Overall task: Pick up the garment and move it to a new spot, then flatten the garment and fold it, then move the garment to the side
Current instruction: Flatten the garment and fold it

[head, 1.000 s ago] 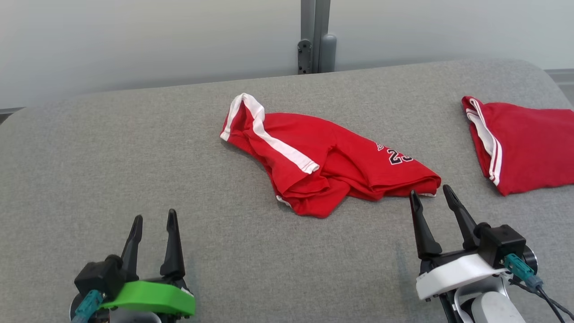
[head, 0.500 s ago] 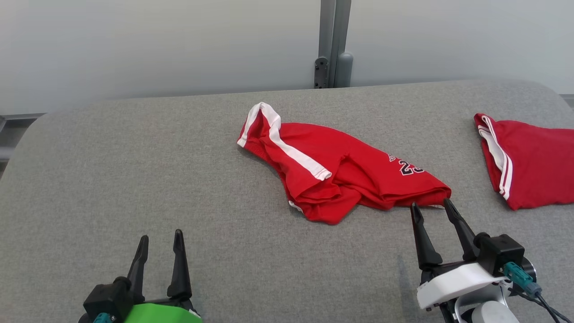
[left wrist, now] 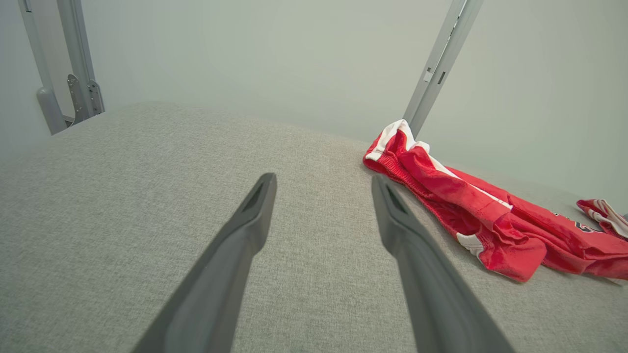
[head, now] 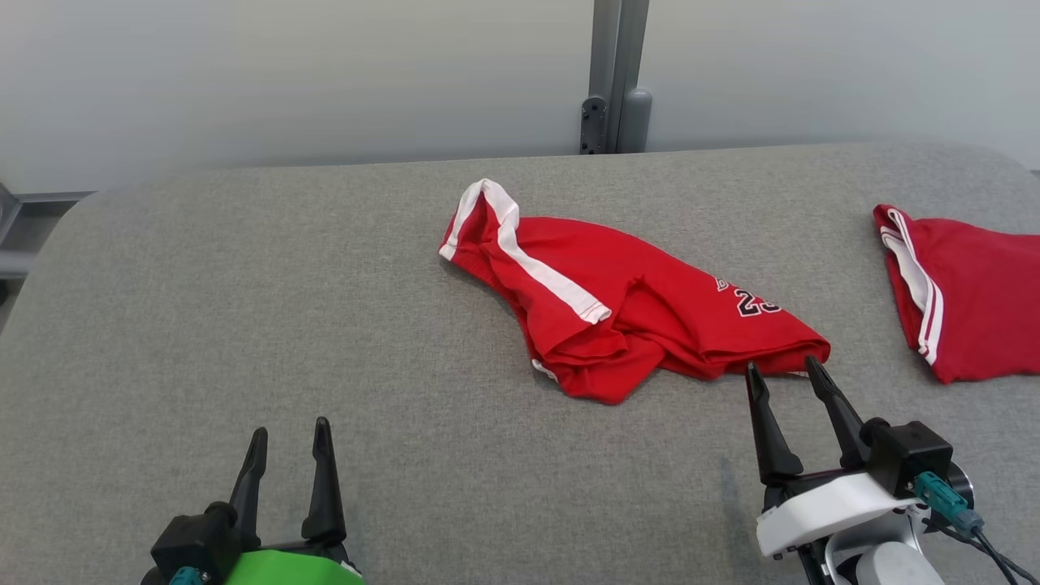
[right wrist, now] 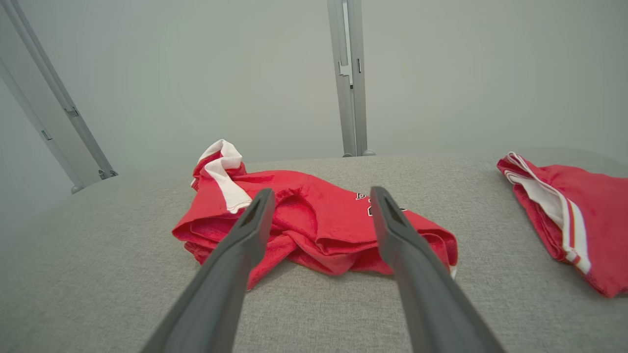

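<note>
A crumpled red garment (head: 626,301) with white stripes and a black number lies in a heap at the middle of the grey padded table (head: 244,309). The same garment (right wrist: 314,225) spreads just beyond my right fingers in the right wrist view, and lies right of my left fingers as a red heap (left wrist: 471,211) in the left wrist view. My right gripper (head: 784,366) is open, its tips just short of the heap's near right corner, apart from the cloth. Near the front left my left gripper (head: 292,426) is open and empty, far from the garment.
A second red garment (head: 967,292) with white stripes lies at the table's right edge, also in the right wrist view (right wrist: 574,215). A grey metal post (head: 617,77) stands behind the table against a pale wall. Bare grey surface spreads left of the heap.
The head camera has shifted, so the whole scene sits further right and lower. My right gripper's tips are still close to the heap's near right corner. Both grippers stay open.
</note>
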